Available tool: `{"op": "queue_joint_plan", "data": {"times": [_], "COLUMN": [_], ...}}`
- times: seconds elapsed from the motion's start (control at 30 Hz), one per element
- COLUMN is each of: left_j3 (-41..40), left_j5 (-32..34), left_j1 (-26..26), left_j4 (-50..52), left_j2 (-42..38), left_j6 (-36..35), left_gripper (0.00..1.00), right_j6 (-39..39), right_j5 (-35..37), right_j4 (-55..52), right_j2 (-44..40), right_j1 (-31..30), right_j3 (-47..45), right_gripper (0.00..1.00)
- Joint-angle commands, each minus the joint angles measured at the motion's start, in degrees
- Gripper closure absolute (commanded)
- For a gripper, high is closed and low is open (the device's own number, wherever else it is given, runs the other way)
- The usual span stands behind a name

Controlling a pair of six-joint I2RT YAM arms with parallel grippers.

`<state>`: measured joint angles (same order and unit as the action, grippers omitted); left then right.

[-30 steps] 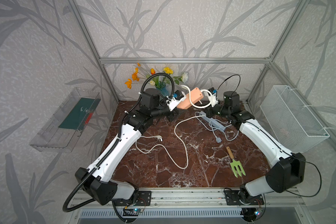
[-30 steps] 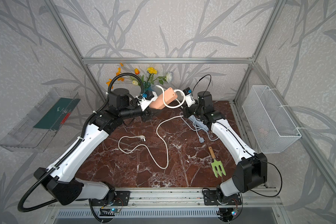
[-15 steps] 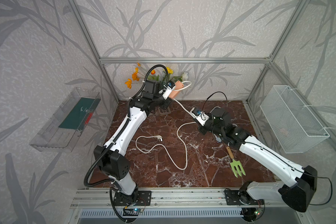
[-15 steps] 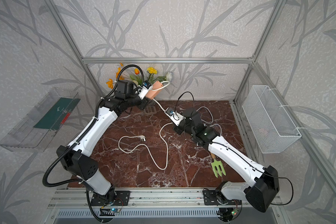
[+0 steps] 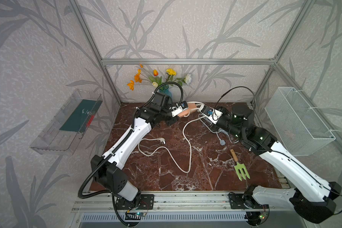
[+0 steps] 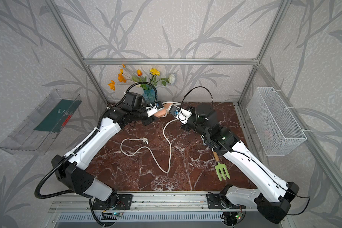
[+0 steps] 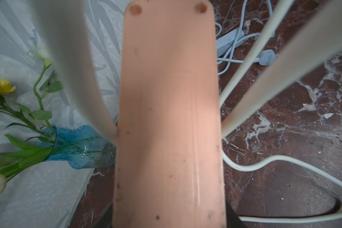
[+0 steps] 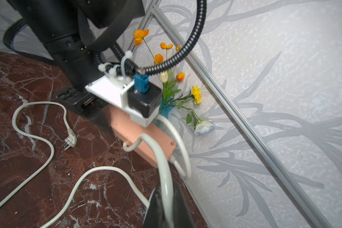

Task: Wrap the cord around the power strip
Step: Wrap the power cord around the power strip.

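Note:
A salmon-pink power strip (image 5: 186,112) (image 6: 162,113) is held off the table at the back centre, with my left gripper (image 5: 177,116) (image 7: 169,217) shut on its near end. Its white cord (image 8: 162,158) loops round the strip's (image 8: 140,136) far end, passing on both sides of the strip (image 7: 169,118). My right gripper (image 8: 167,207) (image 5: 199,108) is shut on the cord just beside that end. From there the cord (image 5: 189,142) (image 6: 169,146) trails over the marble table to its plug (image 5: 162,140) (image 8: 70,139).
A blue vase of flowers (image 5: 166,92) stands right behind the strip at the back wall. A grey-blue power strip (image 7: 229,41) with its own cord lies under my right arm. A green garden fork (image 5: 240,171) lies front right. A wire basket (image 5: 296,122) hangs on the right wall.
Half a second ago the left gripper held the strip up by the flowers and the right gripper had pulled the cord forward. Both have come back together at the back centre.

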<state>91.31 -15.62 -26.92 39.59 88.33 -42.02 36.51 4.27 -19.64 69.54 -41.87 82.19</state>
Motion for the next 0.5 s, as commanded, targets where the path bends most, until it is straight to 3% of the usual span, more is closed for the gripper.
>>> {"op": "queue_joint_plan", "data": {"times": [0.0,0.13,0.33,0.47], "left_j3": [-1.9,-3.5,-5.1,-6.5], "left_j5": [-3.5,-8.5,-14.4,-18.6], "left_j1": [-2.3,-6.4,-10.3,-9.6], "left_j4": [4.9,4.9,1.8,-7.4], "left_j2": [-2.6,-5.7,-10.6,-13.9], "left_j6": [-5.3,-4.7,-1.8,5.5], "left_gripper": [1.0,1.0,1.0,1.0], "right_j6": [1.5,-0.7,-12.0,-22.8], "right_j5": [-3.5,-9.7,-32.5,-42.6], "right_j4": [3.3,0.7,-2.9,5.5], "right_j2": [3.1,5.9,8.8,10.7], "right_j1": [3.0,9.3,20.1,23.2], "right_j3": [5.8,8.8,11.0,4.6], "right_gripper": [1.0,1.0,1.0,1.0]}}
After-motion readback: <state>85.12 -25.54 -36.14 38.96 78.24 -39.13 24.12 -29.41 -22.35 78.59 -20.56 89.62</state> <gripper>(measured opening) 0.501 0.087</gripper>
